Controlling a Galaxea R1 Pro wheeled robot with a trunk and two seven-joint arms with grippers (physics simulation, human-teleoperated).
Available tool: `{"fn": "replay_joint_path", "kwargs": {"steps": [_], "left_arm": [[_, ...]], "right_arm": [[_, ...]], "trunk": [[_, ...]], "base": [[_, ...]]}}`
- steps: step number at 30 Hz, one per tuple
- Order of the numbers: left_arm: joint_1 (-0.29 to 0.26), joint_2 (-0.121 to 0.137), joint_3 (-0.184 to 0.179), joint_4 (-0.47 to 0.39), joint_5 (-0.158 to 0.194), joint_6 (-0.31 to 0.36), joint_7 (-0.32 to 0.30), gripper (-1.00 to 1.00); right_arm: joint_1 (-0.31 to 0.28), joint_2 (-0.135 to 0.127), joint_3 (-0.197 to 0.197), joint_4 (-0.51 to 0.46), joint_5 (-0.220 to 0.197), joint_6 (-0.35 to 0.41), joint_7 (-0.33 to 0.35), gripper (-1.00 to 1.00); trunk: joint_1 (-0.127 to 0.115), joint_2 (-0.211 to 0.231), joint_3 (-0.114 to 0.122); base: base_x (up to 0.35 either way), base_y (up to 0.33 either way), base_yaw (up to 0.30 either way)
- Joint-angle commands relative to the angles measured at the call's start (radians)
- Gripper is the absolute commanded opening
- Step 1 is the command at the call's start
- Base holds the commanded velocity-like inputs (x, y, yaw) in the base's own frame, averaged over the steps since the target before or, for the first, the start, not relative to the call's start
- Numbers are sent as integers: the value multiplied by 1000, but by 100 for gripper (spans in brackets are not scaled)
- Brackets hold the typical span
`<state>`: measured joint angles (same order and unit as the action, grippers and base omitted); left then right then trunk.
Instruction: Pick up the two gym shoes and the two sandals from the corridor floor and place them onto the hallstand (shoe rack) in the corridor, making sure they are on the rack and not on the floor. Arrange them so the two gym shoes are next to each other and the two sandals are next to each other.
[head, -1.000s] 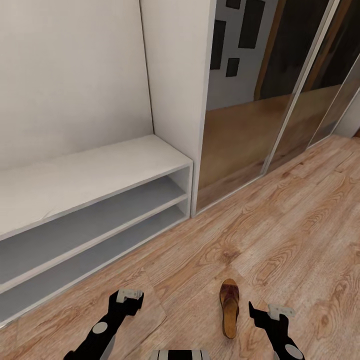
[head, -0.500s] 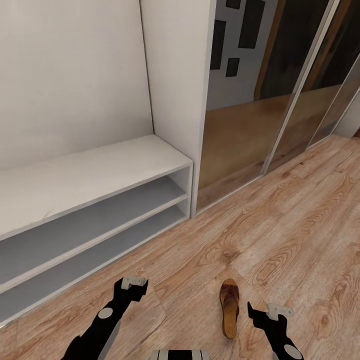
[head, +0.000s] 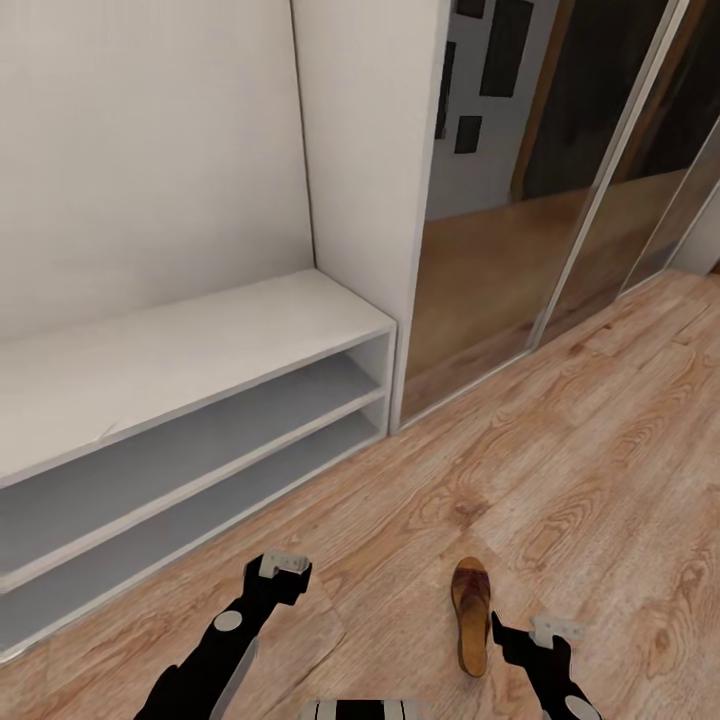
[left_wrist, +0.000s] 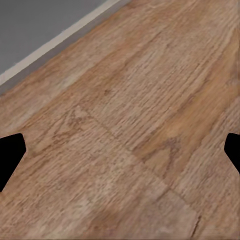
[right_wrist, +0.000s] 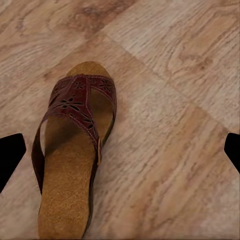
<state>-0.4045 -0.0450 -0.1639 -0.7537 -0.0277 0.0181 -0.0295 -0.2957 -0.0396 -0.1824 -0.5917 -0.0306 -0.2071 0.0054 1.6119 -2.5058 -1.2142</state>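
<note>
One sandal (head: 471, 615) lies on the corridor floor (head: 600, 450), open planks around it; hallstand (head: 200, 340) two tiers vacant; left gripper (left_wrist: 120, 152) and right gripper (right_wrist: 120, 150) spread

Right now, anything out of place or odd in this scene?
One brown sandal lies alone on the wood floor, toe toward the mirrored doors, just left of the right tool. It is upright and looks undamaged. Both rack tiers look bare. Nothing else stands out.
</note>
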Motion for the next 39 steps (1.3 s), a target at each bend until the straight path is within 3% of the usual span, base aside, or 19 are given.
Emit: {"fn": "replay_joint_path", "kwargs": {"steps": [1,15,31,39], "left_arm": [[0,0,-1,-1,-3,3,-3,100],[-2,6,-6,-1,-6,4,-2,100],[-1,5,-8,-11,-5,-1,-3,100],[-1,11,-6,-75,-2,5,-3,100]], "right_arm": [[0,0,-1,1,-3,-3,1,100],[0,1,0,4,-3,-3,1,100],[0,1,-2,3,-5,-5,-2,100],[0,1,-2,3,-5,-5,-6,100]], "trunk": [[0,0,-1],[0,0,-1],[0,0,-5],[0,0,-5]], "base": [[0,257,0],[0,263,0],[0,6,-87],[0,0,-10]]}}
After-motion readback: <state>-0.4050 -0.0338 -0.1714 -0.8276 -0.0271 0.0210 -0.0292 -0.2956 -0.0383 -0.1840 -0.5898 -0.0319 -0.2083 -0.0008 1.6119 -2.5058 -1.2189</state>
